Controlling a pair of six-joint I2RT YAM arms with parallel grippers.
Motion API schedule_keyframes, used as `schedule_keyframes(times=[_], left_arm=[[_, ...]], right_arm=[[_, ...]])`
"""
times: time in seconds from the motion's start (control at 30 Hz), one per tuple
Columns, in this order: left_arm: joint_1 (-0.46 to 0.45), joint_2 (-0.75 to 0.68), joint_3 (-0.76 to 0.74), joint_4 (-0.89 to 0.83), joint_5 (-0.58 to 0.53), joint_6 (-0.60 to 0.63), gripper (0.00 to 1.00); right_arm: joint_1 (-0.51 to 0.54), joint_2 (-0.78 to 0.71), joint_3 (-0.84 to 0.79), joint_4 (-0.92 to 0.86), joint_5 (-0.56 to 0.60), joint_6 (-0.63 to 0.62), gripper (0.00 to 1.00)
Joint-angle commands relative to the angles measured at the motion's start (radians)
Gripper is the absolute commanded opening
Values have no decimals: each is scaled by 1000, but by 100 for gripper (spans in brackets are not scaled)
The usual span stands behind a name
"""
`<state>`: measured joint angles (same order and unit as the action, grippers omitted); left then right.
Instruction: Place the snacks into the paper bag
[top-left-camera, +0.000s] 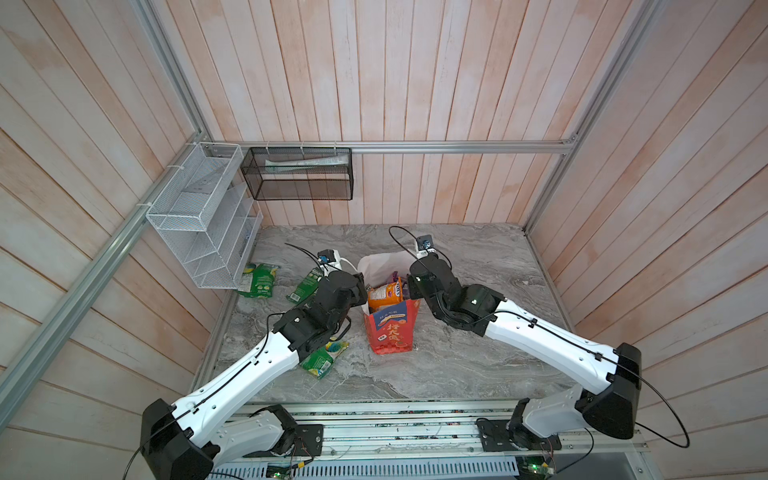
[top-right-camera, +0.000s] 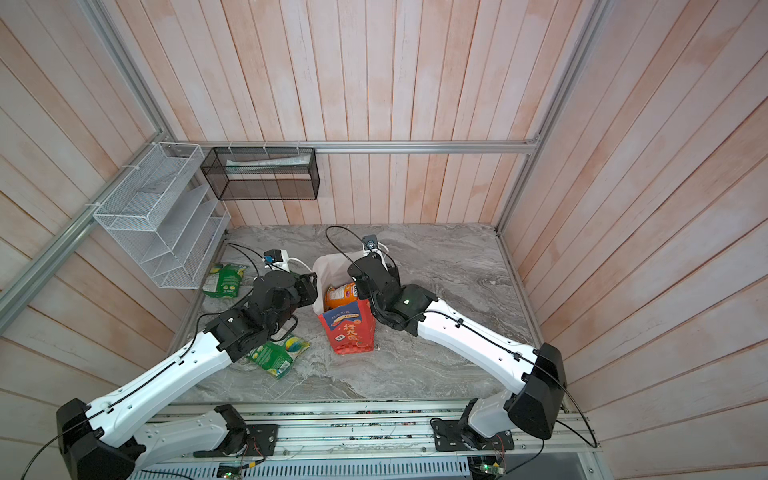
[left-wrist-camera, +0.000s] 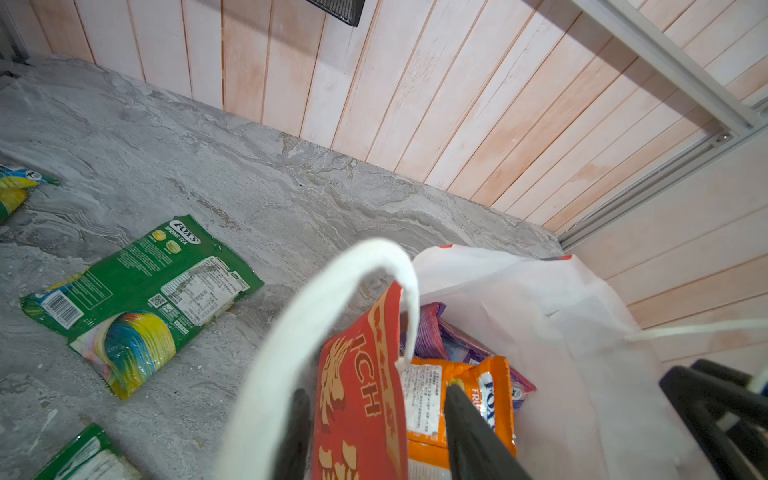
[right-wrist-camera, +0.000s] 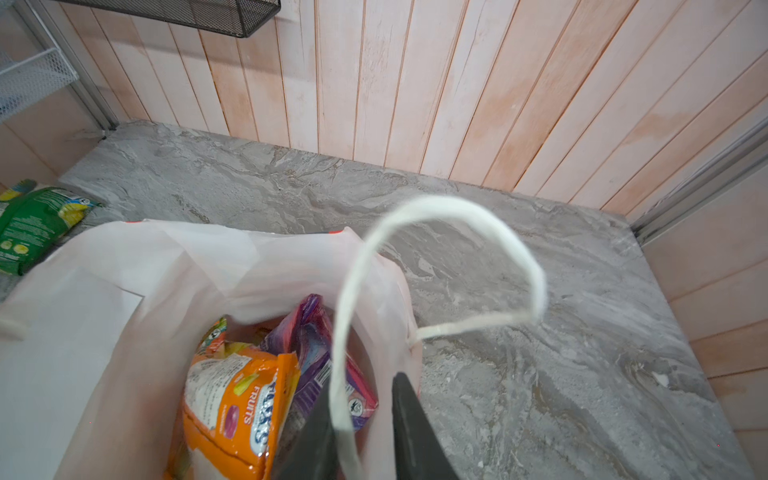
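If the half-open left end effector (left-wrist-camera: 376, 399) and narrow right end effector (right-wrist-camera: 363, 380) tug the tall red paper gift bag (top-left-camera: 390, 336) apart, it'll rip.

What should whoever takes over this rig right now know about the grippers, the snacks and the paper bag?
Left gripper: jaws apart, astride the paper bag's left wall.
Right gripper: astride its right wall and cord handle; grip unclear.
Done: orange packet and purple packet show inside the standing bag.
To do: three green packets lie on the table, left of the bag.
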<state>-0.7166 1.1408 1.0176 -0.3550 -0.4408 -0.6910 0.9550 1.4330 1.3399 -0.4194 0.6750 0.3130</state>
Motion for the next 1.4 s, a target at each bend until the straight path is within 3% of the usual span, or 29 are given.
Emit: schedule_keyframes(times=[0.0, 0.03, 0.1, 0.17, 0.33, 0.4, 0.5, 0.6, 1.0, 1.2, 1.37], left_arm=[[4, 22, 53, 18, -29, 13, 32], [8, 34, 60, 26, -16, 16, 23], [16, 61, 89, 37, 30, 27, 8], [17, 95, 133, 42, 82, 43, 0], [16, 211, 351, -2, 229, 58, 0], [10, 234, 427, -20, 254, 56, 0], [-5, 238, 413, 63, 251, 44, 0], [-4, 283, 475, 18, 281, 43, 0], [-7, 208, 354, 104, 306, 33, 0], [-7, 218, 387, 66, 301, 50, 0], [-7, 161, 279, 135, 330, 26, 0]], right_arm=[[-1, -48, -30, 34, 25, -16, 5], [-7, -64, -41, 46, 11, -23, 0], [-28, -94, -62, 61, -30, -23, 0], [-60, -126, -77, 78, -87, -22, 0], [-148, -218, -128, 168, -241, -25, 0], [-154, -255, -141, 193, -244, -34, 0], [-155, -318, -171, 231, -247, -36, 0], [-163, -359, -198, 256, -257, -34, 0], [-214, -336, -194, 233, -373, -13, 0], [-266, -357, -203, 246, -428, -3, 0], [-266, -346, -239, 231, -433, 32, 0]])
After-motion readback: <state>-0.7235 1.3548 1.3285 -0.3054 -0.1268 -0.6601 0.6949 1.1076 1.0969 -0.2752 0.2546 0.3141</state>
